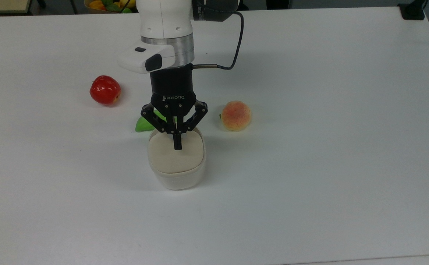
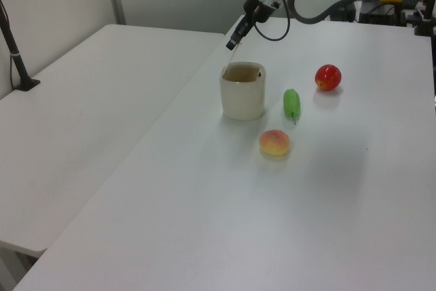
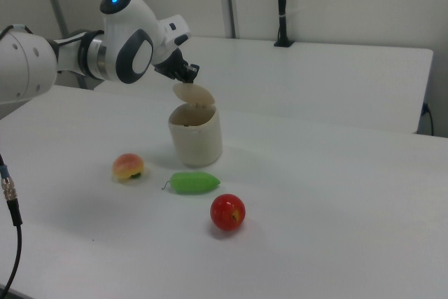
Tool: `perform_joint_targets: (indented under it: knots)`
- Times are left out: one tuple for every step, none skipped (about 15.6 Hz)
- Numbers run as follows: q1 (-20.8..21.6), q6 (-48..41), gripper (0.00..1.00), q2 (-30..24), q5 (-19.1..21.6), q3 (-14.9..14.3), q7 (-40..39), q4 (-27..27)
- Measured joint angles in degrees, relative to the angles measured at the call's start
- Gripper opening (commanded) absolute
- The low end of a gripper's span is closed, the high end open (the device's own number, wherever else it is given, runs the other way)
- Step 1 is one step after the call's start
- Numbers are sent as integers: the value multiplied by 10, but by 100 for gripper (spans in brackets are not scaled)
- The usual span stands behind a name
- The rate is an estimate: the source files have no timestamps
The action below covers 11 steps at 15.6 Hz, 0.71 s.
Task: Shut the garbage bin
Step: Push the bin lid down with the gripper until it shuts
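Overhead, my gripper (image 1: pixel 177 143), marked ROBOTIQ, presses its closed fingers on the half-lowered lid (image 3: pixel 194 94) of the garbage bin (image 1: pixel 176 173), mid-bench (image 1: pixel 310 147) between green fruit (image 1: pixel 143 124) and peach (image 1: pixel 236 115).

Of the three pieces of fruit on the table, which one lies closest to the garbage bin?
The green fruit: it lies right beside the garbage bin, while the peach sits farther off and the red apple is farthest.

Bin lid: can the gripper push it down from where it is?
Probably yes. The gripper is already at the raised lid of the garbage bin, with nothing between them.
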Motion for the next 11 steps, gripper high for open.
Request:
perform_joint_targets:
  knots:
    - [0,-27,0,-4,0,0,0,3]
    - [-1,-45,0,-6,0,0,0,4]
    - [-1,-66,0,-8,0,0,0,4]
    - [-1,-88,0,-10,0,-1,0,4]
    - [-2,-107,0,-11,-2,-1,0,4]
    - [-3,-121,0,-12,-6,-1,0,4]
    - [-4,-132,0,-12,-10,-2,0,4]
    - [-4,-139,0,-12,-13,-3,0,4]
    - [-4,-143,0,-12,-14,-3,0,4]
    - [-5,-146,0,-12,-14,-4,0,3]
    - [-5,-147,0,-11,-15,-5,0,2]
